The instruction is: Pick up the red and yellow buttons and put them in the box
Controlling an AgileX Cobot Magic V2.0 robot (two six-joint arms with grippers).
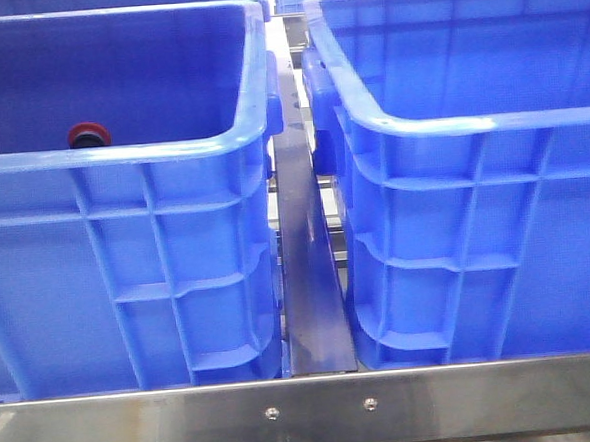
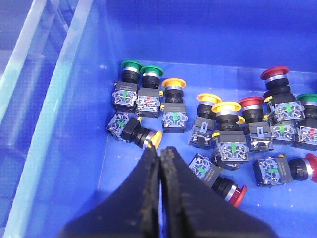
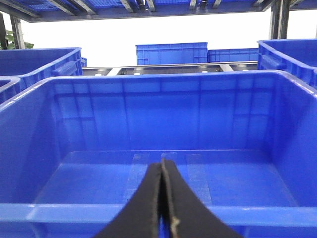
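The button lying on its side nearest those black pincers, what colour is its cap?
Yellow-orange. The button shows best in the left wrist view, just beyond the left gripper.

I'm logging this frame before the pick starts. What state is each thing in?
Left gripper: shut, holding nothing, above the buttons.
Right gripper: shut, holding nothing, in front of the right crate.
Left crate: holds a pile of buttons.
Right crate: floor bare where visible.
Yellow button: lying on its side.
Red button: lying on its side.
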